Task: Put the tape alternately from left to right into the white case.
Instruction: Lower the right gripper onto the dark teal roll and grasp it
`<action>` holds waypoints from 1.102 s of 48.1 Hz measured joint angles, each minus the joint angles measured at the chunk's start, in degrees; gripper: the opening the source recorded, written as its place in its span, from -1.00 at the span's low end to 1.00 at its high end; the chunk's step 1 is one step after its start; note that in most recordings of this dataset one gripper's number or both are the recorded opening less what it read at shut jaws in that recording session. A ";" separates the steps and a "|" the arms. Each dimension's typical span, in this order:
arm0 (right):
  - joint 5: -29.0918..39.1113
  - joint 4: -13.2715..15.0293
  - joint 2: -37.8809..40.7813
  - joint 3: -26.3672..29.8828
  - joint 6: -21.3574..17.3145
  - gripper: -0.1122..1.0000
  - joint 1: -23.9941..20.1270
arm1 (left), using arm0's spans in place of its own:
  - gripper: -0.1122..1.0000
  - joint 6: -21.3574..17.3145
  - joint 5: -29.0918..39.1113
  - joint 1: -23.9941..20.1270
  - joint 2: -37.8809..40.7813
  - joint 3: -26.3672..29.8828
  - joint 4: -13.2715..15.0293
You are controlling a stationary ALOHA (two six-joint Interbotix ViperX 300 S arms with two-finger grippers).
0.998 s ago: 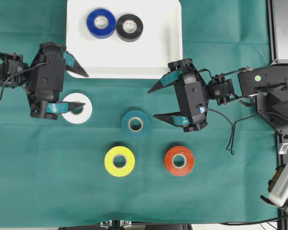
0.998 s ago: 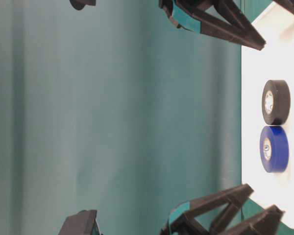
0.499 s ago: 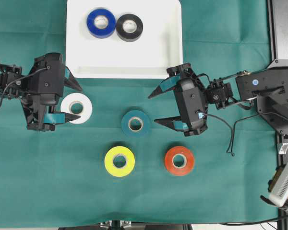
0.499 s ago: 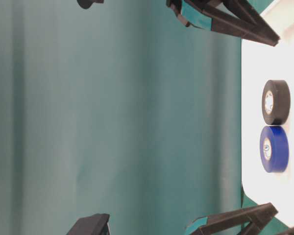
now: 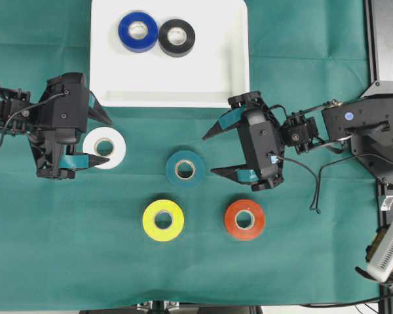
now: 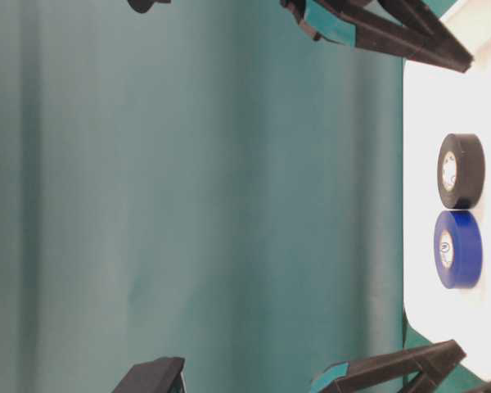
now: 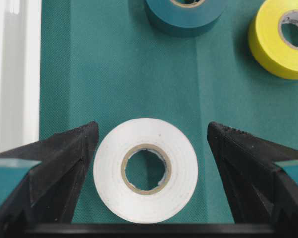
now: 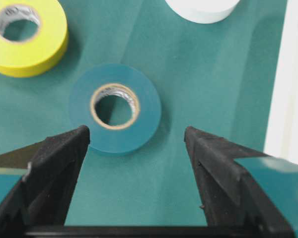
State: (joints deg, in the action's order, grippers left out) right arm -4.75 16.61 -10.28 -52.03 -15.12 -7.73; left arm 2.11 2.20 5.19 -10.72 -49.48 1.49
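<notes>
From overhead, the left gripper (image 5: 99,139) sits at the left of the frame, jaws spread wide and holding nothing, straddling the white roll (image 5: 105,148), which lies flat, core up. The teal roll (image 5: 185,169) lies flat at centre; the yellow roll (image 5: 163,220) and red-orange roll (image 5: 244,219) lie below it. The right gripper (image 5: 221,152) gapes empty beside the teal. The white case (image 5: 170,88) stretches across the top, holding the blue roll (image 5: 138,31) and black roll (image 5: 177,37) — the table-level view alone shows their depth.
</notes>
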 measured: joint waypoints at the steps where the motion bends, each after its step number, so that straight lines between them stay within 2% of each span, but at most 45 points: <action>1: 0.00 0.00 0.09 0.09 -0.35 0.65 -0.09 | 0.30 0.00 0.00 0.00 0.00 0.00 0.00; 12: 0.00 0.00 3.78 1.93 -3.08 0.65 -0.26 | 0.31 -0.09 0.00 0.00 0.00 0.00 0.00; 32: 0.35 0.09 9.67 6.77 -2.99 0.65 -1.67 | 0.31 0.00 0.09 0.00 0.09 0.00 0.00; 53: 2.37 0.18 14.94 10.02 -3.08 0.65 1.41 | 0.30 0.00 0.00 0.00 1.41 0.18 0.00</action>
State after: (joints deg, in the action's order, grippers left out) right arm -2.37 16.79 4.66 -42.01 -18.19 -6.33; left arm 2.11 2.20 5.19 -9.32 -49.31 1.49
